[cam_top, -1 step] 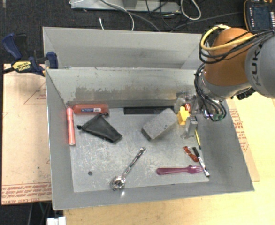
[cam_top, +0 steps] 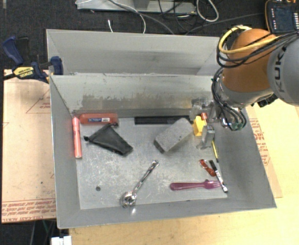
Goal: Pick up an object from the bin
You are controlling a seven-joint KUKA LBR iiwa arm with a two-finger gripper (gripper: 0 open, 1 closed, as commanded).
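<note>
Your arm's orange wrist (cam_top: 244,60) rises nearest the lens, at 2 o'clock of the bin (cam_top: 63,152). The gripper (cam_top: 206,132) hangs below it, low over the floor — open or closed, you cannot tell. A small yellow block (cam_top: 197,127) sits just beside it at 9 o'clock. A grey sponge block (cam_top: 172,136) lies next along at 9 — a red-and-black pen (cam_top: 213,171) and a purple fork (cam_top: 195,186) lie at 6.

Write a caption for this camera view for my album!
Robot tool hangs beside a grey block at the right of the bin, a metal spoon lying near its front.
</note>
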